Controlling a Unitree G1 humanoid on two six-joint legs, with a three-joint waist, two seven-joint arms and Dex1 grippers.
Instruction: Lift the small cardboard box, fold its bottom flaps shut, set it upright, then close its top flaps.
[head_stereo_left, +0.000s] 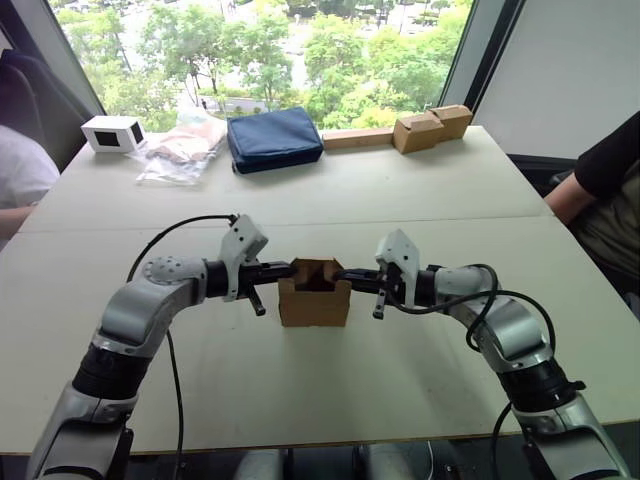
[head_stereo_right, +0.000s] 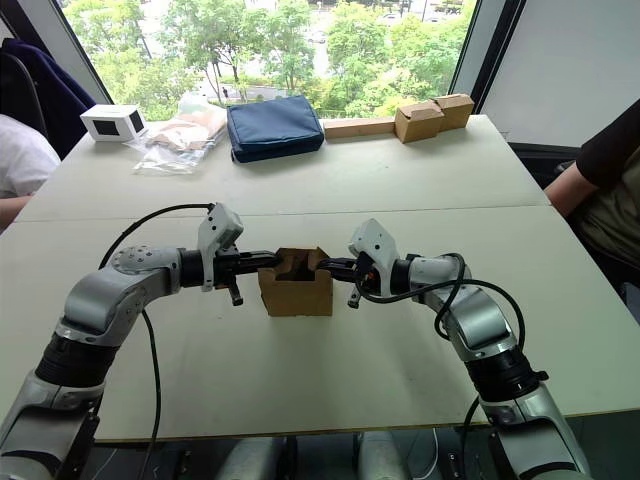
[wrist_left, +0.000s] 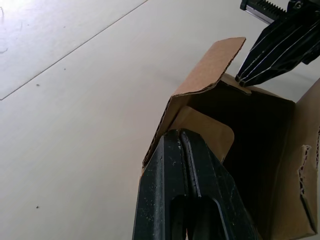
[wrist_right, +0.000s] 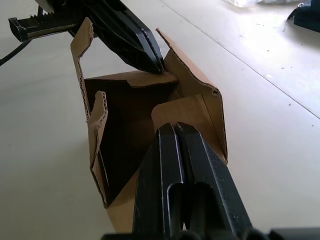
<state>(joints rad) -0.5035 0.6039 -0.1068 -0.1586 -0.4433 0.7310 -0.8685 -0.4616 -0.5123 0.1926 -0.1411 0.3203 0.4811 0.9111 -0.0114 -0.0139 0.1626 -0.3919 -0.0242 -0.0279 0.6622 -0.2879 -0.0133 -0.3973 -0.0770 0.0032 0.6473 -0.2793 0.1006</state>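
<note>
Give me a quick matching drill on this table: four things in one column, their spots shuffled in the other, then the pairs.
Things:
1. small cardboard box
2. navy pouch
3. white box with dark window
4. two joined brown boxes

Places:
A. far edge, robot's right
B. between left gripper and right gripper, top flaps open
C. far left corner
D. far edge, middle, beside plastic bag

Pairs: 1-B, 2-D, 3-C, 4-A

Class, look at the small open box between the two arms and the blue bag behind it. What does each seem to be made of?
Small box: plain brown corrugated cardboard, matt; fluting shows along its cut flap edges. Blue bag: likely woven fabric, soft and padded-looking, with a dull surface.
</note>
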